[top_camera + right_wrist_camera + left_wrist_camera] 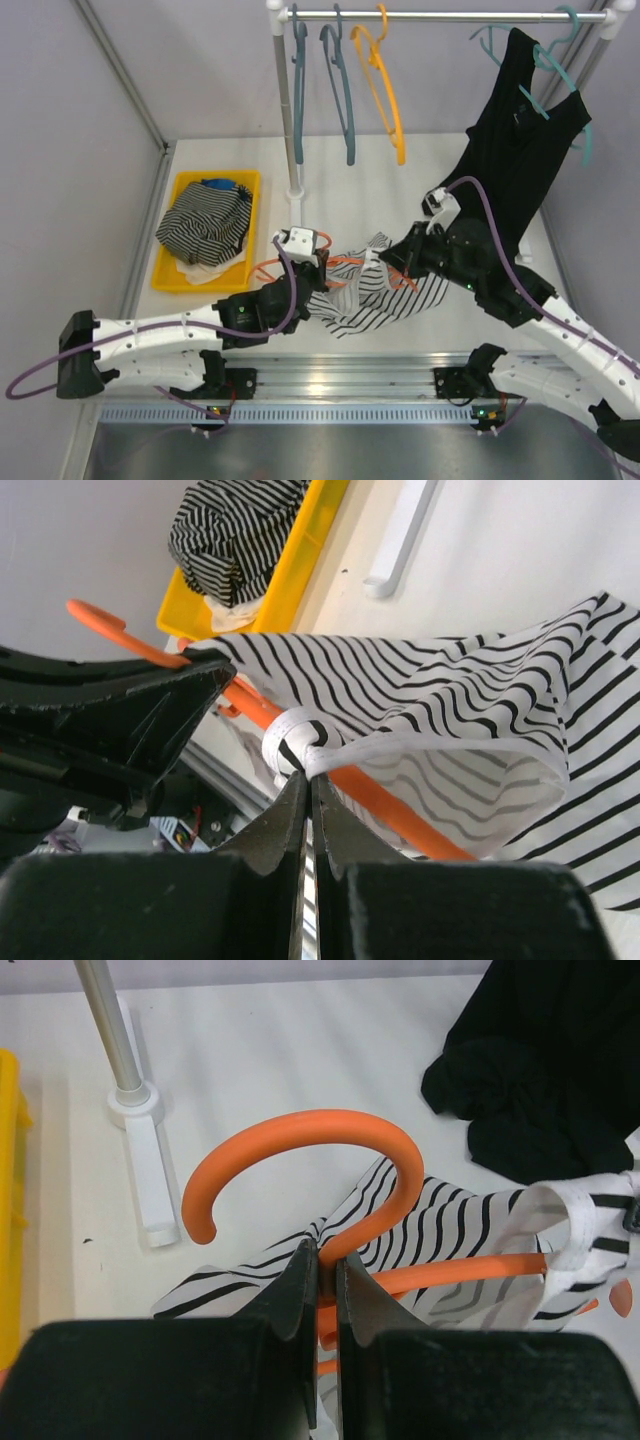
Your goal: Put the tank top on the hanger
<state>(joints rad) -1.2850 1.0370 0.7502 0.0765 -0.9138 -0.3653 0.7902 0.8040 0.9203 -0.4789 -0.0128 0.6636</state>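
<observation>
The tank top, white with thin black stripes, hangs bunched above the table between my two arms. Part of it is draped over the red-orange hanger. My left gripper is shut on the hanger's neck just below the hook, with striped cloth behind it. My right gripper is shut on a white-edged strap of the tank top, which loops around the hanger's arm. In the top view the left gripper and the right gripper are a little apart over the garment.
A yellow tray at the left holds a darker striped garment. The rack's pole and foot stand just behind the hanger. On the rail hang teal hangers, a yellow hanger and a black top.
</observation>
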